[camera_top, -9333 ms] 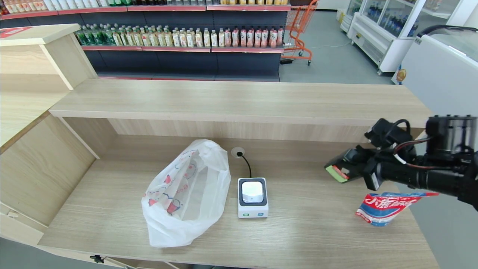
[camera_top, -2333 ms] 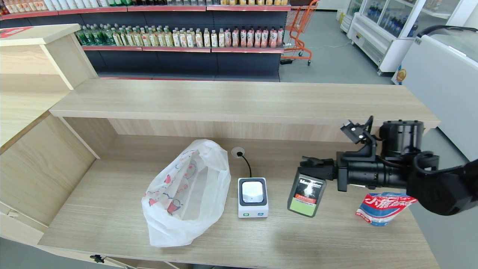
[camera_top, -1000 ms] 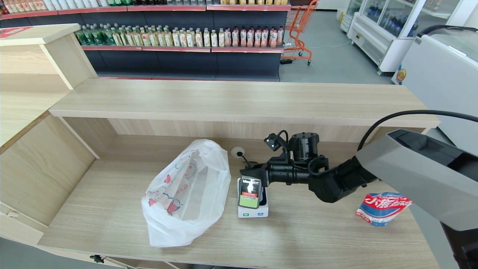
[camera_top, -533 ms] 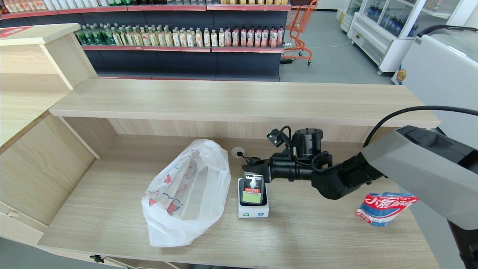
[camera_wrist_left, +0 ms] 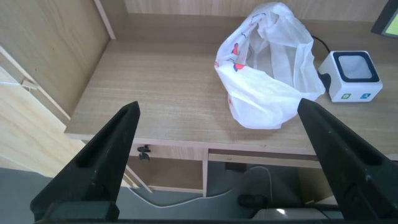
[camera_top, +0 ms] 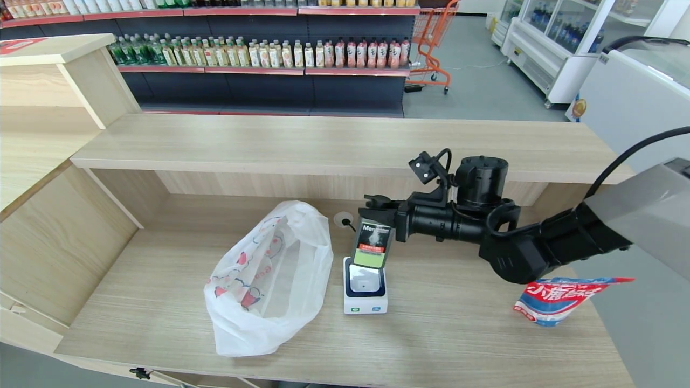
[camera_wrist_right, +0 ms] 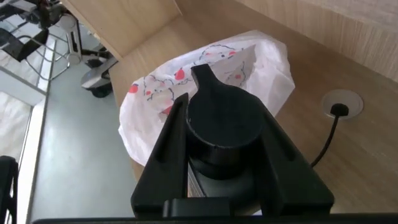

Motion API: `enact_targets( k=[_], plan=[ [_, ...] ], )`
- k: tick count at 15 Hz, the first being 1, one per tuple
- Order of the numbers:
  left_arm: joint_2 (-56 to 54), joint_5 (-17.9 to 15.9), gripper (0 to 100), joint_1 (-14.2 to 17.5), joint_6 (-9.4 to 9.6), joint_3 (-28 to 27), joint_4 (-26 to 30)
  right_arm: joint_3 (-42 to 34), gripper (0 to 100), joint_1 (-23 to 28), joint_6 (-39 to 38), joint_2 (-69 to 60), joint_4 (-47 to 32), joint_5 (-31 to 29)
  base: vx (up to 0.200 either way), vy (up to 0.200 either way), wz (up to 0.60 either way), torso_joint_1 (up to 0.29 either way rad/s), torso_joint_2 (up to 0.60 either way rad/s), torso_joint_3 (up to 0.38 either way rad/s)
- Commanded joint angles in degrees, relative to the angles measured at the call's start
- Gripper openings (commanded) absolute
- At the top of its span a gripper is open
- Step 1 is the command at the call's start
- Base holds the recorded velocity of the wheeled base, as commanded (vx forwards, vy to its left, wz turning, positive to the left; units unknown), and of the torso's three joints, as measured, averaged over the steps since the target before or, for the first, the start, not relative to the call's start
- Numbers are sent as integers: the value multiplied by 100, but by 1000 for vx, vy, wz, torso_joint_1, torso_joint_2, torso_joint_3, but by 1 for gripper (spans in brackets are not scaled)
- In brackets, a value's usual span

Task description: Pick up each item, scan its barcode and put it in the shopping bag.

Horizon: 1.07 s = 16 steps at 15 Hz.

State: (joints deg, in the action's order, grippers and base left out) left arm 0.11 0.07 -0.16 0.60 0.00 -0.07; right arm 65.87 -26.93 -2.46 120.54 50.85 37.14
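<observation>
The left hand [camera_wrist_left: 217,107] hung off the near left edge of the counter [camera_top: 458,334], its two dark fingers [camera_wrist_left: 106,162] spread wide with nothing between them. On the counter's near left part lay the white shopping bag [camera_top: 269,280], printed in red, slumped on its side with its mouth toward the far side. Just to its right stood the small white scanner [camera_top: 365,288], its glass window facing up, close to the bag, though whether they touched could not be told. Well apart, at the near right corner, a red, white and blue pouch [camera_top: 560,299] stuck out over the counter's right edge.

Farther back, the right arm reached in from the right and the right hand [camera_top: 384,218] was clenched on the capped top of a dark bottle [camera_top: 372,245] with a green band — the bottle hung below the hand, slightly tilted, over the scanner's far edge. Whether it touched the scanner could not be told. A black cable [camera_wrist_right: 328,137] ran from the scanner to a round hole in the counter behind it.

Beyond rose a raised wooden ledge [camera_top: 345,145] — and past it, store shelves [camera_top: 259,54] lined with drinks, an orange trolley [camera_top: 434,43] and white freezers [camera_top: 555,37] at far right.
</observation>
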Motion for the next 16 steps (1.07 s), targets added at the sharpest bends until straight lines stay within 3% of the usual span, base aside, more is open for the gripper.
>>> enact_targets(
  k=[1, 16],
  plan=[
    [-2, 1, 100, -2, 2, 0, -1, -215, 0, 3, 9, -321, 101, 3, 0, 0, 0, 0, 0, 0],
    [-2, 1, 100, -2, 2, 0, -1, -364, 0, -207, 299, -110, 171, 3, 0, 0, 0, 0, 0, 0]
  ],
)
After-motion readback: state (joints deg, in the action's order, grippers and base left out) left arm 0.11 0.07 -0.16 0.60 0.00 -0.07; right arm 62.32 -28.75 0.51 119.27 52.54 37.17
